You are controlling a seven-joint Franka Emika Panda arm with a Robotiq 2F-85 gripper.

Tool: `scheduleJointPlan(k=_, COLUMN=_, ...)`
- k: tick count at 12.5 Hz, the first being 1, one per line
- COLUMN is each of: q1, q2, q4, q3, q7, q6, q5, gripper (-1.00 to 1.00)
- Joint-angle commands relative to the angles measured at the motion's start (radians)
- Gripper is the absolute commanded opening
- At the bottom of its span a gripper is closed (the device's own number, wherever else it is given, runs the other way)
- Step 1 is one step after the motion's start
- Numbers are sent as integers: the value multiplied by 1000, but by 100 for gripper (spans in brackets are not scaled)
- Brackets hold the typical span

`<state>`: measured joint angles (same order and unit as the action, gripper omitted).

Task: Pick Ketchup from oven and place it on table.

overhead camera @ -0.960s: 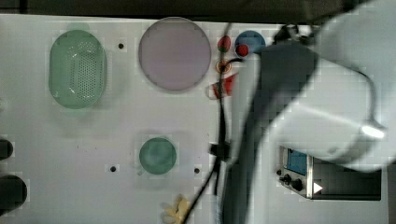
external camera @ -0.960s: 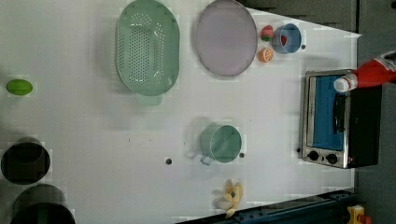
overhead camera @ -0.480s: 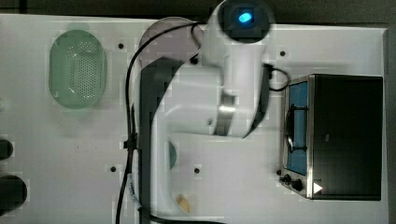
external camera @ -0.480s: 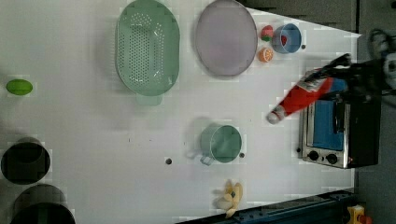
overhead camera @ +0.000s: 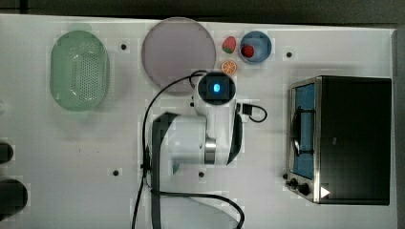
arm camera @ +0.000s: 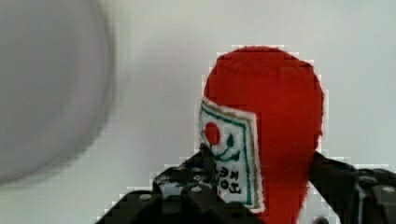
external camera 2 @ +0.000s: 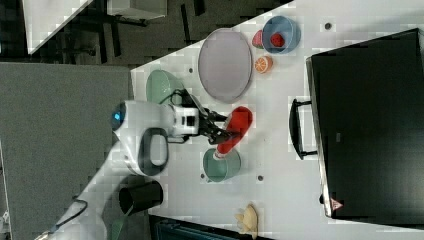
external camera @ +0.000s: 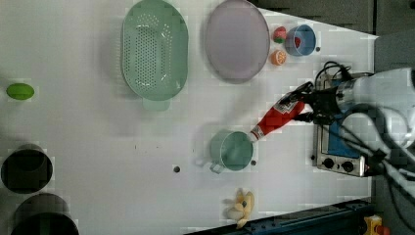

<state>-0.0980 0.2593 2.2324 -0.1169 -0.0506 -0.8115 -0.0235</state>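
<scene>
Gripper (external camera: 299, 108) clamped on the Ketchup (external camera: 275, 118), one finger on each side of the bottle's body near its base end. Left view: bottle slanted, white cap pointing toward the left view's lower left, cap tip at the rim of the green cup (external camera: 234, 151); whether cap touched the rim, could not tell. Bottle was clear of the oven (external camera: 338, 147) and over the table (external camera: 98, 147), held up in the air rather than lying down.

Right view: same grip, Ketchup (external camera 2: 235, 129) red body between the dark fingers, cap end down by the green cup (external camera 2: 222, 165). Oven (external camera 2: 370, 120) stood well apart at the right view's right, its dark handle (external camera 2: 299, 128) facing the arm.

Wrist view: Ketchup (arm camera: 266, 126) seen from the side, red body running lengthwise up the view, white label with red and green marks on one side. Dark gripper finger (arm camera: 187, 186) pressed against the label side, the other against the opposite side. White table (arm camera: 327, 46) behind; edge of the lilac plate (arm camera: 42, 84) beyond, blurred.

Top view: arm's white body covered the bottle and cup. Oven (overhead camera: 353, 138) at the top view's right, blue-tinted glass door facing the arm, knobs at the top view's lower end of its front.

Other items on the table, left view: green colander (external camera: 154, 49), lilac plate (external camera: 237, 40), blue bowl (external camera: 300, 40) with a strawberry (external camera: 280, 34) and orange slice (external camera: 279, 58) just beside it, a green lime (external camera: 20, 91) well apart, banana (external camera: 242, 207) near the table's edge.
</scene>
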Motion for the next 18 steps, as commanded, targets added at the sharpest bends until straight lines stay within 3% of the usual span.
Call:
scheduleJointPlan(k=1, q1=9, q2=-12, q4=26, q3=-20, q7=6, q6=-77, q5=0, gripper=26)
scheduleJointPlan(k=4, q1=7, q2=50, q4=25, q3=-20, q7=6, q6=-86, q5=0, gripper=27)
scheduleJointPlan(k=6, q1=6, q2=50, q4=24, q3=-20, q7=6, q6=-121, q5=-1, gripper=66)
scheduleJointPlan(k=7, q1=5, q2=45, q4=22, q3=-20, q7=6, q6=-122, q5=-1, gripper=100)
scheduleJointPlan(k=11, q1=7, q2=-14, q4=-65, q3=-29, q7=-56, q6=-67, q5=-8, gripper=100)
scheduleJointPlan(k=13, q1=7, q2=-66, q4=-137, q3=-37, q7=-56, q6=52, q5=-8, gripper=100)
scheduleJointPlan(k=18, q1=7, q2=-157, q4=-533, q3=-44, q7=-56, q6=518, q5=-3, gripper=100)
